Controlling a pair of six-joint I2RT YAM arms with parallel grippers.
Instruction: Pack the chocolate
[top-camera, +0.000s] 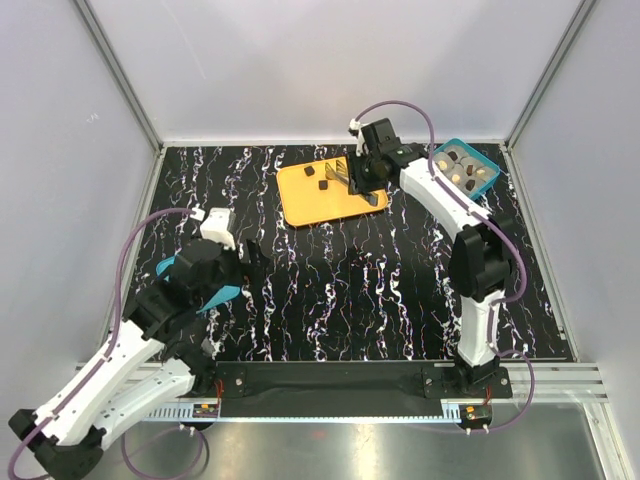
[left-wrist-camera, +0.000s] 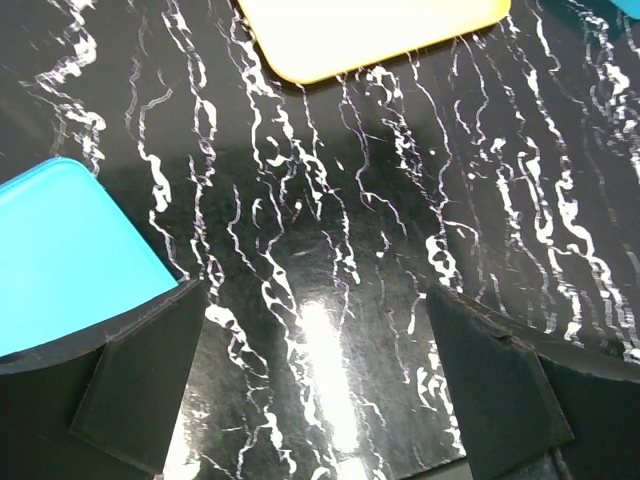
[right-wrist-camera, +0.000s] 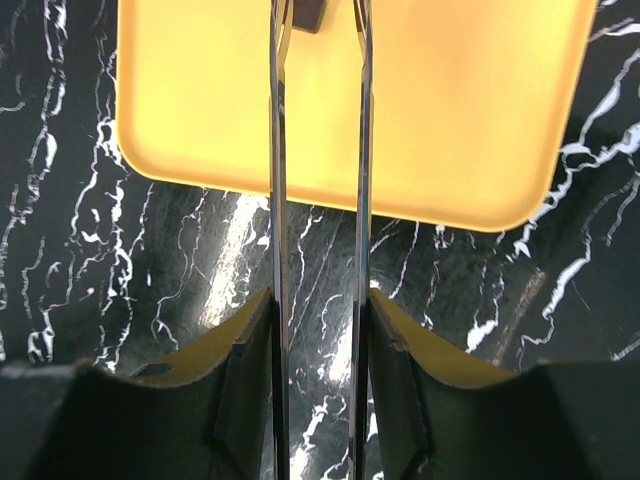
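Steel tweezers (right-wrist-camera: 279, 150) over the orange tray (right-wrist-camera: 470, 110)

My right gripper (right-wrist-camera: 320, 300) clamps the thin, mirror-bright blades, whose tips flank a dark brown chocolate (right-wrist-camera: 310, 14) lump on the smooth, round-cornered tray. More pieces sit in the teal box (top-camera: 488, 180). My left gripper (left-wrist-camera: 315, 340) hangs spread above the glossy marbled table (left-wrist-camera: 400, 200).

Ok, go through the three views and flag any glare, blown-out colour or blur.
Top external: evenly lit and sharp, the table only faintly shiny. Left wrist: a white glare patch on the table between the open left fingers; the tray is washed pale yellow. Right wrist: the tray glows unevenly, the tweezers gleam like mirrors, and the near right fingers are soft.
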